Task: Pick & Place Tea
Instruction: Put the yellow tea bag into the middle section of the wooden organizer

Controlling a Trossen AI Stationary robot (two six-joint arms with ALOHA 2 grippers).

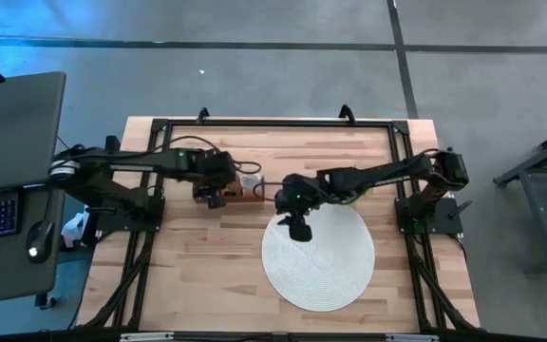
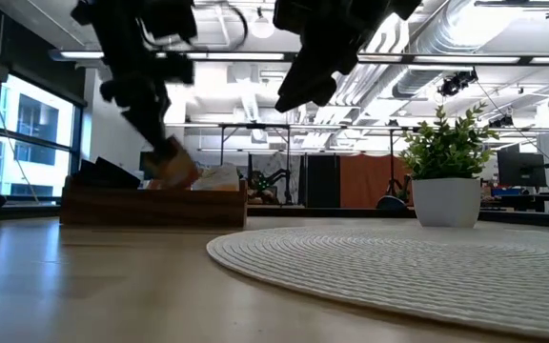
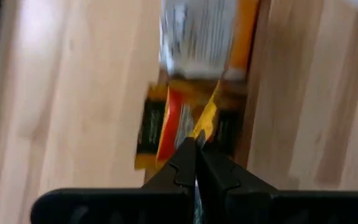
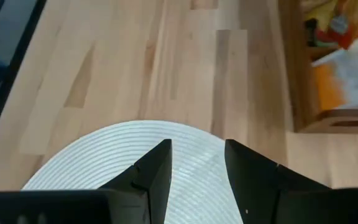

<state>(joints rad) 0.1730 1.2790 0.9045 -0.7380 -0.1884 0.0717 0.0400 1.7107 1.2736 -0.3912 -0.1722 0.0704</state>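
The left pincer (image 3: 196, 163), pressed together on a yellow tea packet (image 3: 207, 118), lifts it from the brown wooden tray (image 4: 297, 93). The right pincer (image 4: 197, 168) hovers spread and empty over the round white mat (image 1: 335, 271). Next comes letting the packet go at the tray.

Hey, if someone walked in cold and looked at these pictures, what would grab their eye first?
Probably the big round white mat on the wooden table, with the right gripper hanging open over its edge. Next, the left gripper, shut, at the wooden tray of colourful tea packets near the table's middle. In the low view, a small green plant stands behind the mat.
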